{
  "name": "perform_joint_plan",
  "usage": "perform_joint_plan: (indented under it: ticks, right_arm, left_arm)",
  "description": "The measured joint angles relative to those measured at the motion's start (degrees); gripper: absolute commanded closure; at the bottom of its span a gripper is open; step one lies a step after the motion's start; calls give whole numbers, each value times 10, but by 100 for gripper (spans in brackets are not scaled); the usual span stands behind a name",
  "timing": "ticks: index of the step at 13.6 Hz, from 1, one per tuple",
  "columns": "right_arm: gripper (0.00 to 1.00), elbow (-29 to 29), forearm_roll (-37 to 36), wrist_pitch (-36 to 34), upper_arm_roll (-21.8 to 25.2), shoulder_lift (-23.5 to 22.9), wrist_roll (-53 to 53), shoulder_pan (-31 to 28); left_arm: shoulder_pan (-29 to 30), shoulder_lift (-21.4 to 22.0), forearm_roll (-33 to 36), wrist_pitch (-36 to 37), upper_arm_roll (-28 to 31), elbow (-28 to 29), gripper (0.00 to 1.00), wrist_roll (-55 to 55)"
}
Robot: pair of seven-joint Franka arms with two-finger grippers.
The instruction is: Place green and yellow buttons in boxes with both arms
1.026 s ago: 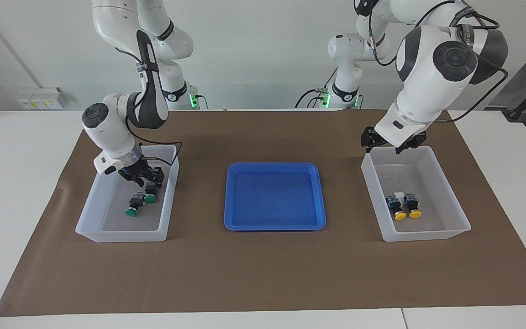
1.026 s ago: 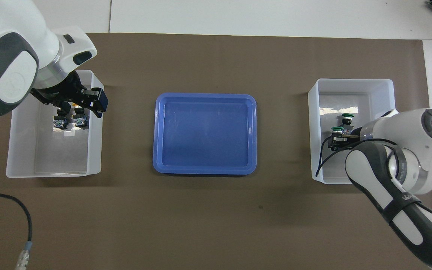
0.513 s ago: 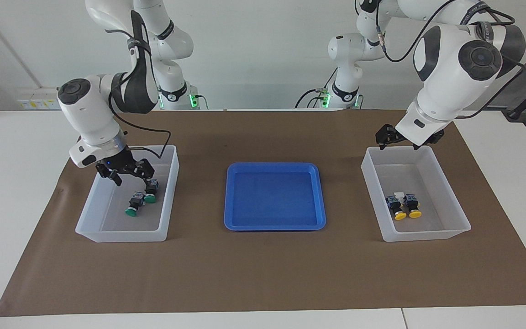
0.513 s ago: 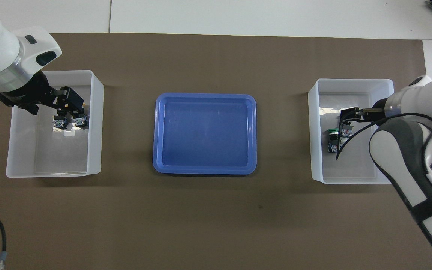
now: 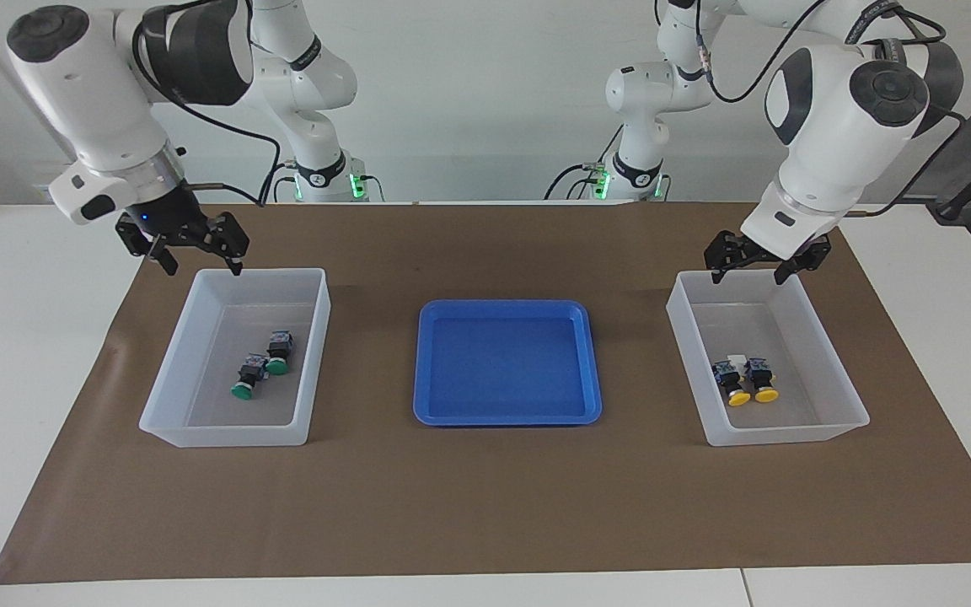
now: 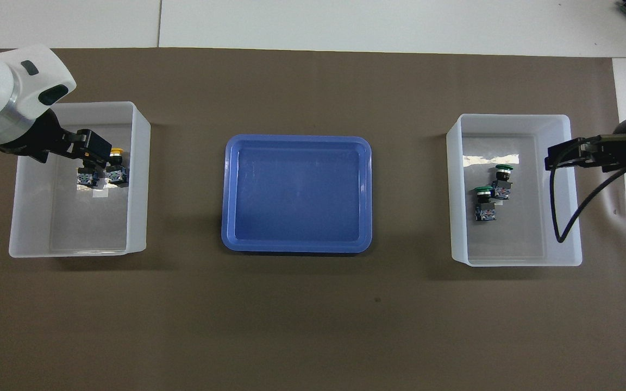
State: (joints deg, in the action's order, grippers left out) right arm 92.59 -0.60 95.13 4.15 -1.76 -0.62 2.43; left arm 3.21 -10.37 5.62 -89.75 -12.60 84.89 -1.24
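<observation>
Blue tray (image 5: 506, 362) lies bare — box walls (image 5: 314, 354) fence the buttons (image 5: 265, 365).
</observation>
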Motion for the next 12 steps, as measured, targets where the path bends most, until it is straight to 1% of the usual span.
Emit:
perform_joint_plan:
  ticks: [2, 3, 8, 12]
  right_arm:
    - [0, -29, -10, -43, -2, 5, 2, 0]
    - [0, -34, -10, -55, -2, 6, 1, 0]
    - [0, -35, -8, -56, -3, 6, 0, -5]
    - [0, -35, -8, -56, -4, 6, -11, -3]
  left_arm:
    - [4, 2, 0, -8, 0, 3, 0, 2]
    - [3, 2, 0, -10, -1, 3, 0, 2]
    - [12, 3, -14, -31, 0, 4, 0, 2]
    - [16, 13, -48, -39, 0, 4, 0, 2]
